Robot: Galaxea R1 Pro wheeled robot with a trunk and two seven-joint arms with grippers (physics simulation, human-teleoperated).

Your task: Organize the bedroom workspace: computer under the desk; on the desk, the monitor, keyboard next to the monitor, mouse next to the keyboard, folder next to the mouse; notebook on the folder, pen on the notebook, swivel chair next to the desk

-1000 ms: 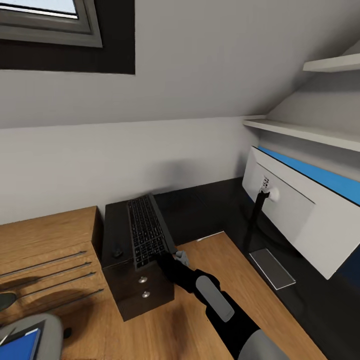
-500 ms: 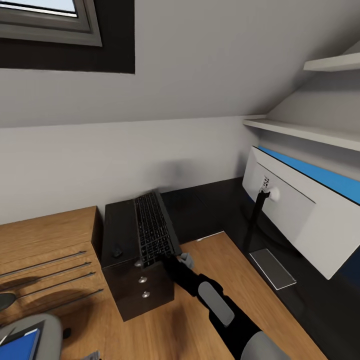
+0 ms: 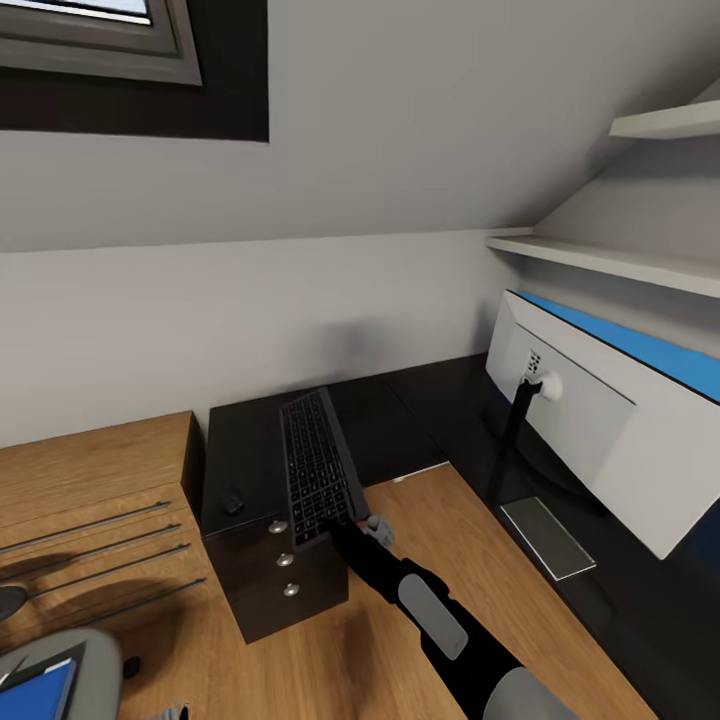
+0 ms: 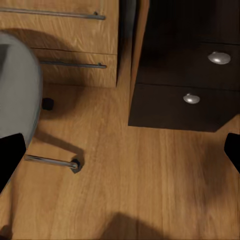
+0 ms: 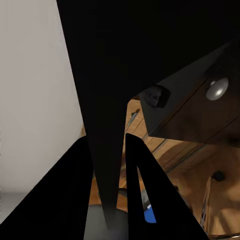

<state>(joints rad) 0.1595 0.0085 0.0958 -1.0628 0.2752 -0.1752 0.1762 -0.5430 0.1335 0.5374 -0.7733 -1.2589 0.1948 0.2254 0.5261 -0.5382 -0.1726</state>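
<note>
Lengthwise, the keyboard (image 3: 317, 468) runs from its near short end, which overhangs the front edge of the drawer unit (image 3: 272, 575), away toward the wall, its far end tilted down toward the black worktop (image 3: 400, 420). That near end sits in the right jaws (image 3: 335, 528), which in the right wrist view close on either side of the keyboard's thin edge, so they look clamped on it. The right arm (image 3: 440, 625) reaches in from the front right, at an angle to the keyboard's own long axis. The mouse (image 3: 233, 503) lies on the worktop just left of the keyboard. The monitor (image 3: 600, 430) stands well off to the right with its pale back showing, so my guess is the keyboard must swing rightward, across its length, to land beside it. The left jaws (image 4: 120, 155) hang spread apart over the wood floor, near the chair (image 4: 17, 100).
</note>
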